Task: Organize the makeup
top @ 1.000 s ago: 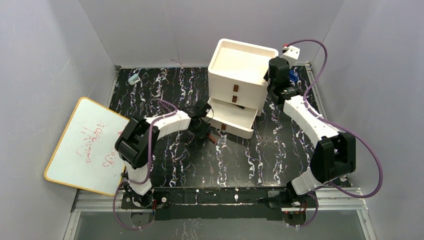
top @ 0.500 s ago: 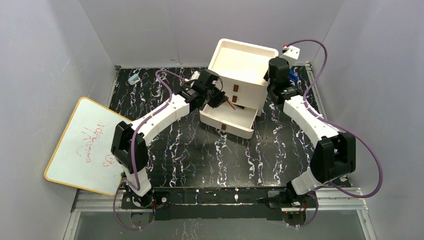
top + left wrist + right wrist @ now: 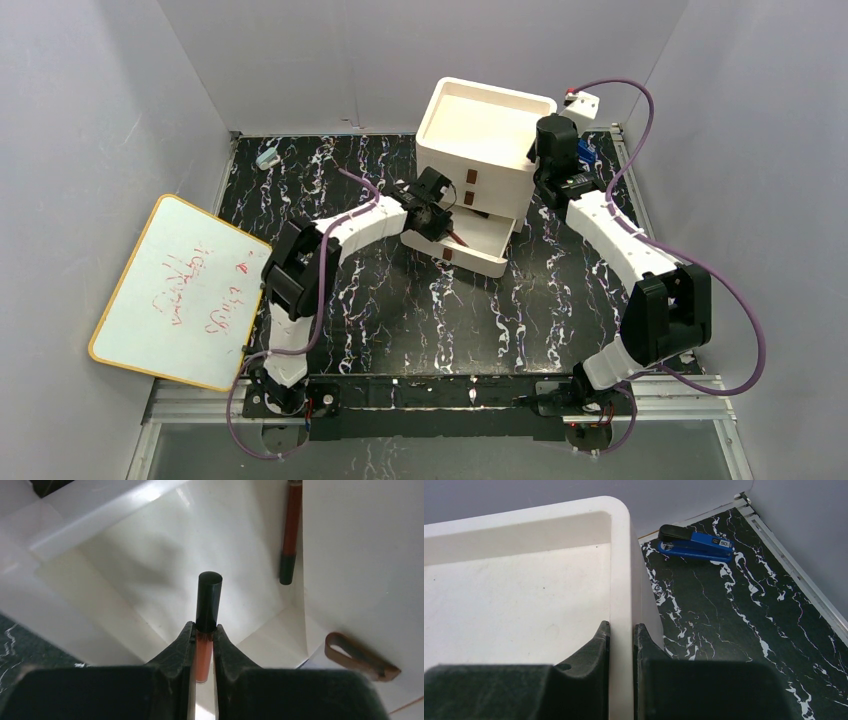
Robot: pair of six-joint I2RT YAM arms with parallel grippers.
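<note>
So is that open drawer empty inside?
No, a red-and-black lip gloss tube lies inside the drawer, on its white floor.

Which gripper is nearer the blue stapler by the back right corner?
Right. The right gripper clamps the top rim of the white box, with the blue stapler just beyond it. The left gripper holds a lip gloss tube over the open bottom drawer, at the box's front, farther away.

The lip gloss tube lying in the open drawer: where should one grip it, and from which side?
Probably the red barrel of the lip gloss tube, from above, fingers across it. It lies flat, close beside the white wall, so a sideways approach seems blocked.
</note>
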